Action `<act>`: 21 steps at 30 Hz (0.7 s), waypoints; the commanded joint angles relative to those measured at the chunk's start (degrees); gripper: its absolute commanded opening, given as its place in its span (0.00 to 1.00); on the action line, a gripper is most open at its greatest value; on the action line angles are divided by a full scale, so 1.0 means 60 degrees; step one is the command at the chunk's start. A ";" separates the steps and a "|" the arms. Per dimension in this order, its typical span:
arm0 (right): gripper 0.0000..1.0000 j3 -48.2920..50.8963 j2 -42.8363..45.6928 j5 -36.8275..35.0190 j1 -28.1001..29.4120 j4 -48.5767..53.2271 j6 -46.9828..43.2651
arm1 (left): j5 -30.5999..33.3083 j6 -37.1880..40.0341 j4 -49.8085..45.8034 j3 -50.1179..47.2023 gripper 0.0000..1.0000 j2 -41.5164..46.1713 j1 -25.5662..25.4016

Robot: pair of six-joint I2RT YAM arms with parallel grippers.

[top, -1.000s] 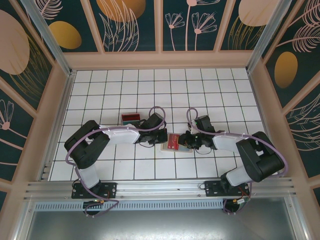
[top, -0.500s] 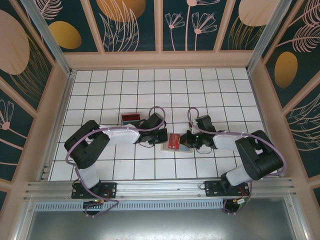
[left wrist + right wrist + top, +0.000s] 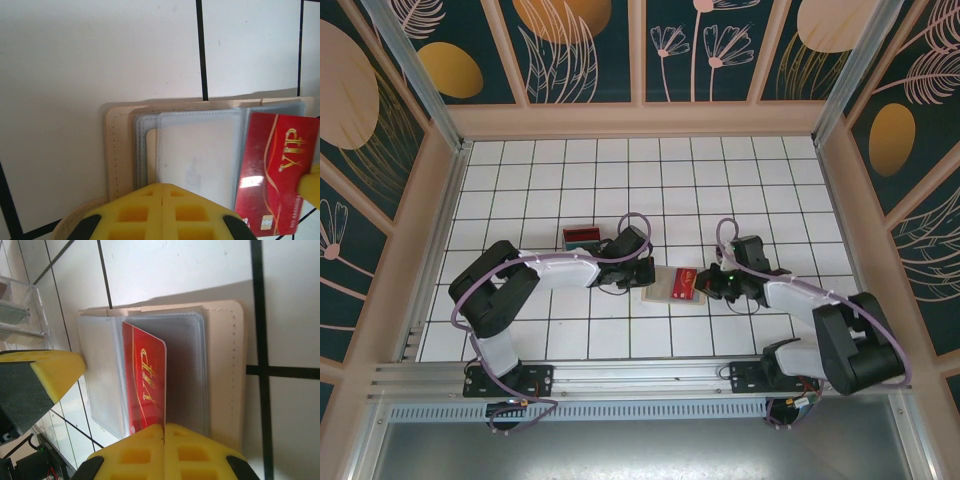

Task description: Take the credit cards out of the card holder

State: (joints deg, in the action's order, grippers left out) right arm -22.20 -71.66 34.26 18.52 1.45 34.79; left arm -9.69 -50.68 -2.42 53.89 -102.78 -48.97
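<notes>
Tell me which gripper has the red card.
The right gripper: it pinches the red VIP card by its edge, while the left gripper clamps the card holder.

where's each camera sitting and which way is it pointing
top external: fixed above and behind the bases, looking down on the tiled table; both arms show, left gripper and right gripper meeting at the card holder.
left wrist: on the left arm, looking past its shut yellow fingers at the holder's sleeves.
right wrist: on the right arm, facing the opposite way, its gripper shut on the red card.
shared: both wrist views hold the card holder and red card.
</notes>
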 commanded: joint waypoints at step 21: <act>0.00 -0.1262 0.2405 0.0226 -0.0325 0.1063 -0.0065 | -0.0801 -0.0849 0.0296 -0.0085 0.47 0.2255 0.0432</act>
State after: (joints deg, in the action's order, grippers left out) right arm -27.68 -58.65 33.12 16.82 10.20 34.44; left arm -9.82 -53.84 -3.05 53.89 -90.11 -47.86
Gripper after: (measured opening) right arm 0.050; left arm 0.473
